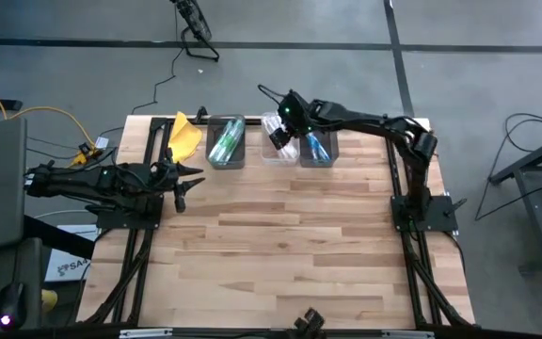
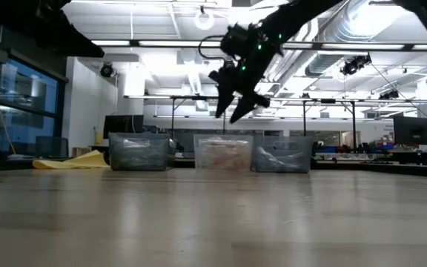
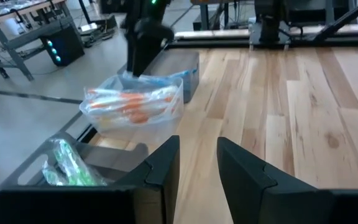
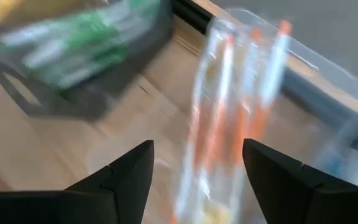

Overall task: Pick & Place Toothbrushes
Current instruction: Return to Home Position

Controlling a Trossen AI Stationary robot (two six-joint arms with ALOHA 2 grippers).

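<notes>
Right gripper [image 1: 280, 139] hovering upper centre above the transparent bin [image 1: 269, 156] — fingers spread (empty), orange toothbrushes [image 3: 129, 107] lying inside, left gripper [image 1: 186, 179] waiting mid-left, slightly parted, holding nothing.

A big wooden table [image 1: 290, 245] stood on a grey floor [image 1: 497, 66]. Three little bins sat in a row near the table's back edge. There was a left dark bin [image 2: 138, 152], a clear bin [image 2: 223, 154] in the middle, and a right dark bin [image 2: 282, 154]. A yellow cloth [image 1: 186, 135] lay just beside the left dark bin. A yellow cable [image 1: 45, 112] ran over the floor near the table. Bright lights [image 2: 206, 18] shone on the ceiling.
</notes>
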